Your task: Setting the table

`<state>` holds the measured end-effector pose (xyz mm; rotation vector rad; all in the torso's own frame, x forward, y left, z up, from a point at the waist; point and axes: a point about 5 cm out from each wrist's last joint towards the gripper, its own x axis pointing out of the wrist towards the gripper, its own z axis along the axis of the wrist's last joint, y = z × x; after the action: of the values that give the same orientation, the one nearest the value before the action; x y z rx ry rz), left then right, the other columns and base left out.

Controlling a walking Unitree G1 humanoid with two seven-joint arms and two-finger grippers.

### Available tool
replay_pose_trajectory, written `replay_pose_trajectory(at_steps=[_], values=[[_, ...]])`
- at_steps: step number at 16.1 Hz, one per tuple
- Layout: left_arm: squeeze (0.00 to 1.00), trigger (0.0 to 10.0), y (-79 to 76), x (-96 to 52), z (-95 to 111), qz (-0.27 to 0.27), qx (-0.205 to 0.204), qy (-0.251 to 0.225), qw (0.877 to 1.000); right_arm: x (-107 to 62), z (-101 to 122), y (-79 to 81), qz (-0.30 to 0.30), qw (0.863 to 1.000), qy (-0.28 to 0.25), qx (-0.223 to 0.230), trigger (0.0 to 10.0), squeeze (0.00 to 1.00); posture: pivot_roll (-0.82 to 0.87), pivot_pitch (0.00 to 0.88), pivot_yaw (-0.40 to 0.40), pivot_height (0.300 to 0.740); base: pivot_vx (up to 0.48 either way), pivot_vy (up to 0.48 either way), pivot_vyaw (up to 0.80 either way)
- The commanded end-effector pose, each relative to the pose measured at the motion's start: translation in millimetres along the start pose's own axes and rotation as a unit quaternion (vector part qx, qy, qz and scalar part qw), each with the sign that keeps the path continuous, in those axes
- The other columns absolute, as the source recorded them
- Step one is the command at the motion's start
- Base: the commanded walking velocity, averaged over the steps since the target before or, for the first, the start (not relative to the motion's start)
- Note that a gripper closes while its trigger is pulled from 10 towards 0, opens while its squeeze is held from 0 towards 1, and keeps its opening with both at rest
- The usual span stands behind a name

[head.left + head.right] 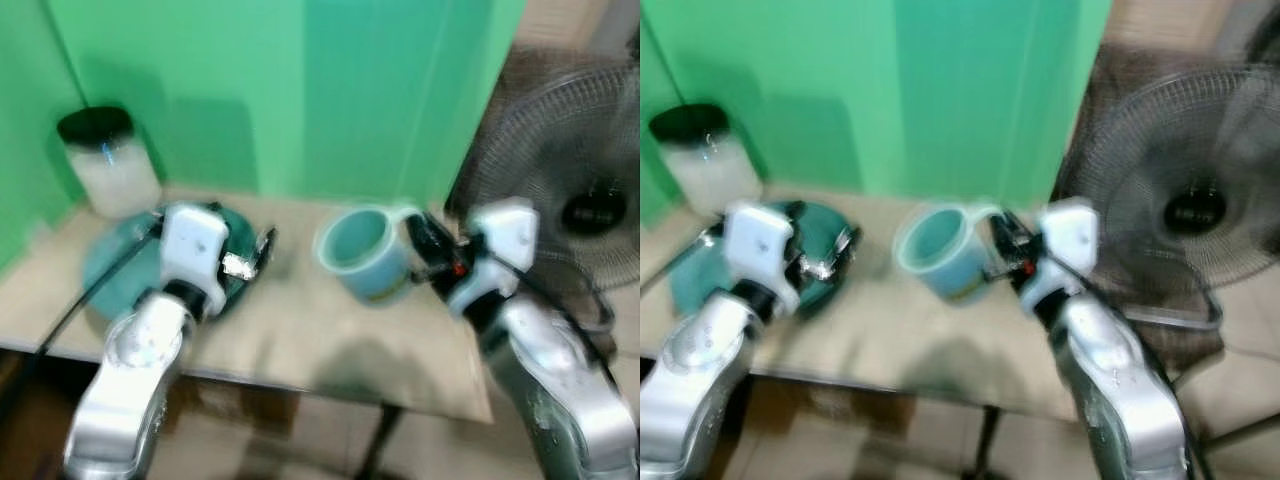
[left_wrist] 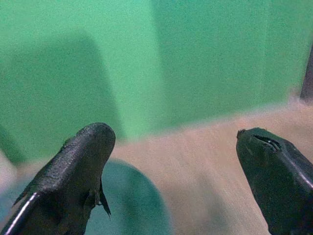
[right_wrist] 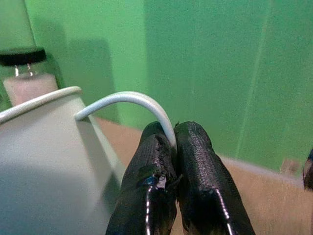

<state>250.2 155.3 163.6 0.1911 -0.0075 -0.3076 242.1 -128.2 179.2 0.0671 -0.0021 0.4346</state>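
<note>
Right tool (image 3: 174, 147), fingers pinched on the handle of a pale blue mug (image 1: 365, 252) tilted above the surface (image 1: 300, 330); left tool (image 2: 171, 161), fingers spread and empty, over the teal plate (image 1: 110, 265).

A green wall (image 1: 300, 90) rises behind the table's back edge. A fan (image 1: 580, 210) stands on a dark chair past the table's right edge, its dark grille facing out.
</note>
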Motion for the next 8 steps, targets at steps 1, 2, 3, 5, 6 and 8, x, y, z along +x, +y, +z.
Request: replay_pose_trajectory(at_steps=[1, 2, 3, 5, 6, 8], values=[[0.04, 10.0, 1.4, -0.2, 3.1, 0.000, 0.003, -0.003, 1.000, -1.0, 1.8, 3.5, 0.020, 1.000, 0.001, 0.004, 10.0, 0.00, 0.11, 0.000, -0.012, 0.740, 0.000, 0.000, -0.52], [0.03, 10.0, 1.4, -0.3, 3.1, 0.000, 0.004, -0.002, 1.000, -0.8, 1.1, 4.3, 0.029, 1.000, 0.002, -0.006, 10.0, 0.00, 0.11, 0.000, -0.017, 0.740, 0.000, 0.000, 0.00], [0.03, 10.0, 2.7, -0.5, 2.9, 0.004, 0.005, -0.001, 1.000, -0.6, 0.4, 2.2, 0.025, 1.000, 0.003, -0.005, 10.0, 0.00, 0.11, 0.000, -0.020, 0.740, 0.000, 0.000, 0.00], [0.02, 10.0, 4.3, -0.7, 3.1, 0.009, 0.005, -0.001, 1.000, -1.3, 0.5, -6.4, 0.006, 1.000, 0.005, 0.007, 10.0, 0.00, 0.11, 0.000, -0.019, 0.740, 0.000, 0.000, 0.00], [0.02, 10.0, 4.0, -1.1, 2.4, 0.010, 0.006, 0.001, 1.000, -2.3, -0.4, -12.8, -0.016, 1.000, 0.009, 0.009, 10.0, 0.00, 0.11, 0.000, -0.020, 0.740, 0.000, 0.000, 0.00], [0.03, 10.0, 4.1, -1.6, -1.3, 0.009, 0.018, 0.011, 1.000, -6.9, -2.6, -28.9, -0.092, 0.996, 0.006, 0.003, 10.0, 0.00, 0.11, 0.000, -0.023, 0.740, 0.000, 0.000, -0.40]])
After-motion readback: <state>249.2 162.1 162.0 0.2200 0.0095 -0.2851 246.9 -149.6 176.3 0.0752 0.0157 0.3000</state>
